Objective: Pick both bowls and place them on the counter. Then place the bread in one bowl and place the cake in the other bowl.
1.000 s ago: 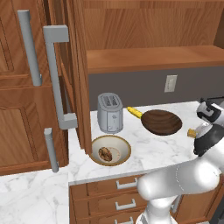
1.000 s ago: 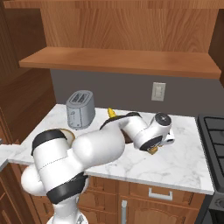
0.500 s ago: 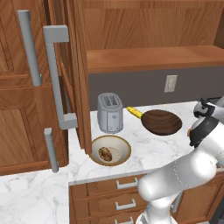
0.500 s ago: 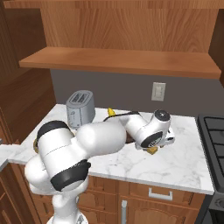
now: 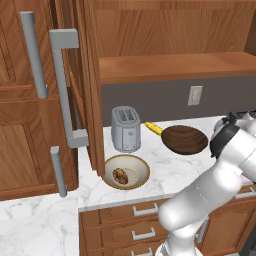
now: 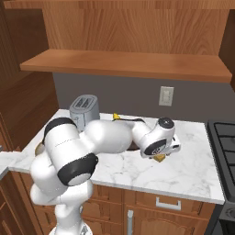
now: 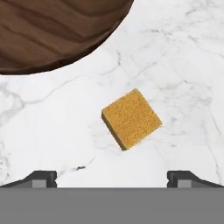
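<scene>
Now, step: the bread is already in its bowl, so the cake is the job in hand; I judge this the approach before a grasp.
Claw: the claw (image 7: 112, 177) hangs over the counter (image 7: 183, 65) with its two tips spread wide and nothing between them, which suits a straight drop onto a small cube.
Cake: the cake (image 7: 131, 118) lies flat on the marble directly ahead of the claw, centred between the tips but turned cornerwise to them, touching neither. In the right base view it peeks out just under the hand (image 6: 160, 158).
Wooden bowl: the dark wooden bowl (image 7: 57, 30) sits just beyond the cake, apart from it, and looks empty in the left base view (image 5: 184, 139); being so near the claw, it is the likely home for the cake and makes for a short carry.
Beige bowl: the beige bowl (image 5: 126, 171) stands well away from the claw, near the cupboard door, upright on the marble.
Bread: the bread (image 5: 120, 175) rests inside the beige bowl, so that half seems done.
Other things: a toaster (image 5: 125, 128) stands behind the beige bowl, far from the claw.
Next move: probably a turn of the wrist to square the tips to the cake's flat sides, then down.
Risk: closing on the corners could spin the cube or squeeze it out.
</scene>
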Available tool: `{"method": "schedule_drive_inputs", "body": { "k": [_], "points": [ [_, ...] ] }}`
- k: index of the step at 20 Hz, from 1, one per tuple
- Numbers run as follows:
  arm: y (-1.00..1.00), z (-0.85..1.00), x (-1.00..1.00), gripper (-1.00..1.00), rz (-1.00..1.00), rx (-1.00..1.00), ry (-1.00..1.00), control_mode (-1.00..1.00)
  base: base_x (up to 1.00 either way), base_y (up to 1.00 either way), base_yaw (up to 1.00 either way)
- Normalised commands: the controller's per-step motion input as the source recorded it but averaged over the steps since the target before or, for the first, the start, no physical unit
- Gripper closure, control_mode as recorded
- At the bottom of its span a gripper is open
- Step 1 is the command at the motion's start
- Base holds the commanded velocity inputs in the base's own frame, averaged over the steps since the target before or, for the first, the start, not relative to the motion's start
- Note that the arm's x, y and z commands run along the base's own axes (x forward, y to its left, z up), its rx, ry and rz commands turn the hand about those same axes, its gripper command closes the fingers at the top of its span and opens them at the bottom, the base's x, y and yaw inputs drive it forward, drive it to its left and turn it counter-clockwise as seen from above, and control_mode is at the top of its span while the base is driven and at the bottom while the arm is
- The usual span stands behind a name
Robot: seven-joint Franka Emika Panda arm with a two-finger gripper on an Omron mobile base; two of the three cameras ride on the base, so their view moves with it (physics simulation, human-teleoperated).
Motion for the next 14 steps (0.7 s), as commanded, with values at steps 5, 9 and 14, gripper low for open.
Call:
{"method": "schedule_drive_inputs", "body": {
  "k": [5,9,14],
  "points": [
    [0.00,-0.04,0.30,-1.00,0.00,0.00,0.01,-1.00,0.00,0.00,0.00],
    [-0.03,0.00,0.29,-1.00,0.00,0.00,0.04,-1.00,0.00,0.00,0.00],
    [-0.04,-0.11,0.21,-1.00,0.00,0.00,0.09,-1.00,0.00,0.00,0.00]
  ]
}}
